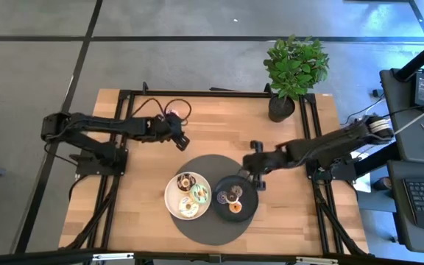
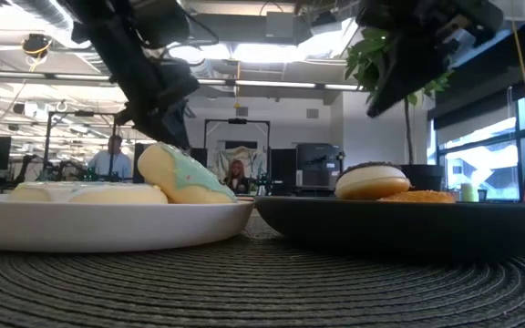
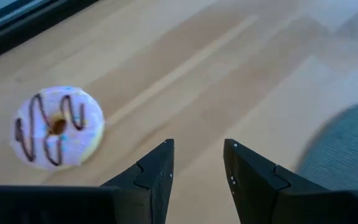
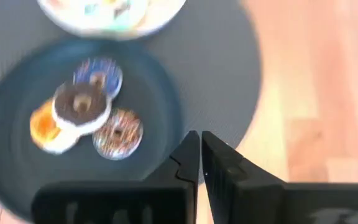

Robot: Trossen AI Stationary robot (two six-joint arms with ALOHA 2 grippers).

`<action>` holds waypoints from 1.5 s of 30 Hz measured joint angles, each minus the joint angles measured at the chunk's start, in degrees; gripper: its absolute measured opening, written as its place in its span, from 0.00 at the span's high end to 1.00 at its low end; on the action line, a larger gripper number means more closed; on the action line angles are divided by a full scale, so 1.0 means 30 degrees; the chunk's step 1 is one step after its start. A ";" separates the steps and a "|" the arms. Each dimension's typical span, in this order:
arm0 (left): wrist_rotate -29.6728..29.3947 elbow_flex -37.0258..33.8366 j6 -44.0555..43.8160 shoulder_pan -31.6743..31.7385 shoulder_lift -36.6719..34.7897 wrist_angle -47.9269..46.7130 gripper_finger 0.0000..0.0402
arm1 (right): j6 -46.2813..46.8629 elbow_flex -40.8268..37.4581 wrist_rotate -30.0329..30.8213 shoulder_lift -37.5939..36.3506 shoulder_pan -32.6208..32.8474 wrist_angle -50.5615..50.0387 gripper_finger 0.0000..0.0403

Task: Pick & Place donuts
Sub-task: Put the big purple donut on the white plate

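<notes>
Donuts sit in three places, taken left to right. One pink donut [image 3: 58, 127] with chocolate drizzle lies loose on the bare desk [image 1: 138, 199] toward the far edge, left of centre, just beside the left gripper [image 1: 182, 140]; in the left wrist view its fingers are spread with nothing between them, and the donut lies off to one side of the gap, not lined up with it. Next comes the white plate [image 1: 174, 207] on the round grey mat [image 1: 205, 228] near the front edge, holding about three larger donuts, a green-iced one [image 2: 182, 175] leaning on the others. Touching it on the right is the black plate [image 1: 250, 207] with four donuts: a chocolate-iced one [image 4: 81, 106] resting on an orange one [image 4: 42, 127], and two sprinkled ones beside them. The right gripper [image 1: 258, 177] hangs over the mat's far right rim just beyond the black plate, fingers pressed together and empty. By my reading the job is nearly finished: seven donuts are plated and only the pink one is left, and which plate it belongs on I cannot tell. Room is good around it, open wood on all sides, though the black frame rail lies behind. The white plate looks full, so a drop there has little margin. A potted plant [image 1: 294, 70] stands at the far right corner, well apart.
</notes>
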 joint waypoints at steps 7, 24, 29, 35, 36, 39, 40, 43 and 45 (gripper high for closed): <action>0.1383 0.0000 0.0789 0.3864 0.0001 -0.0164 0.66 | -0.1615 -0.3857 -0.0011 -0.4663 -0.1354 0.4802 0.98; 0.1782 0.0015 -0.0078 0.9187 0.2820 -0.0241 0.66 | -0.1871 -0.7079 0.0012 -0.6603 -0.2110 0.7973 0.93; 0.1771 0.0015 -0.0426 0.9706 0.4254 -0.0237 0.66 | -0.1914 -0.7079 0.0025 -0.6610 -0.2316 0.8054 0.93; 0.1818 0.0022 -0.0733 1.0192 0.5552 0.0137 0.66 | -0.1936 -0.7079 0.0033 -0.6606 -0.2331 0.8047 0.93; 0.1813 0.0026 -0.0729 1.0202 0.5670 0.0248 0.66 | -0.1943 -0.7079 0.0033 -0.6609 -0.2331 0.8048 0.93; 0.1765 0.0029 -0.0429 1.0202 0.5832 0.0502 0.66 | -0.1957 -0.7079 0.0033 -0.6607 -0.2331 0.8047 0.93; 0.1763 0.0029 -0.0359 1.0202 0.5837 0.0573 0.66 | -0.1950 -0.7079 0.0033 -0.6606 -0.2331 0.8044 0.93; 0.1745 0.0022 -0.0089 1.0202 0.5837 0.0740 0.66 | -0.1955 -0.7079 0.0033 -0.6603 -0.2331 0.8039 0.93; 0.1583 0.0022 0.0047 1.0202 0.5837 0.0810 0.66 | -0.1957 -0.7079 0.0033 -0.6603 -0.2331 0.8039 0.93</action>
